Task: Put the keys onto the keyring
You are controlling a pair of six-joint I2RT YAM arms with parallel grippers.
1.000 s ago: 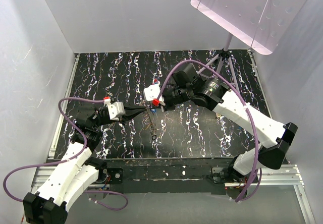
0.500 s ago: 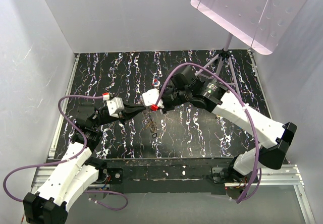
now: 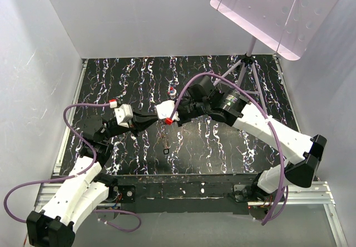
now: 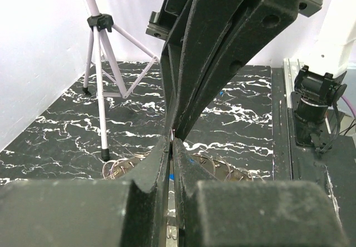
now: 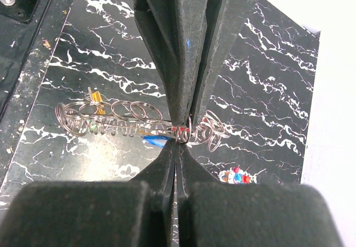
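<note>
- Top view: left gripper (image 3: 156, 119) and right gripper (image 3: 164, 119) are meeting tip to tip; keys (image 3: 166, 142) are showing faintly below, hanging over the table (image 3: 233, 141).
- Left wrist: left fingers (image 4: 157, 163) are sitting almost closed.
- Right wrist: right fingers (image 5: 166, 166) are pressing together, seemingly pinching the keyring (image 5: 187, 131).

1. The counter (image 3: 111, 85) is black with white marble-like veins.
2. A tripod (image 3: 248, 59) stands on its far right part, feet spread.
3. A small red-white-blue object (image 3: 173, 92) lies near the middle, well apart from the tripod.
4. A row of linked rings (image 5: 111, 113) carries keys (image 5: 156, 140) with blue and yellow caps. The row hangs over the counter.
</note>
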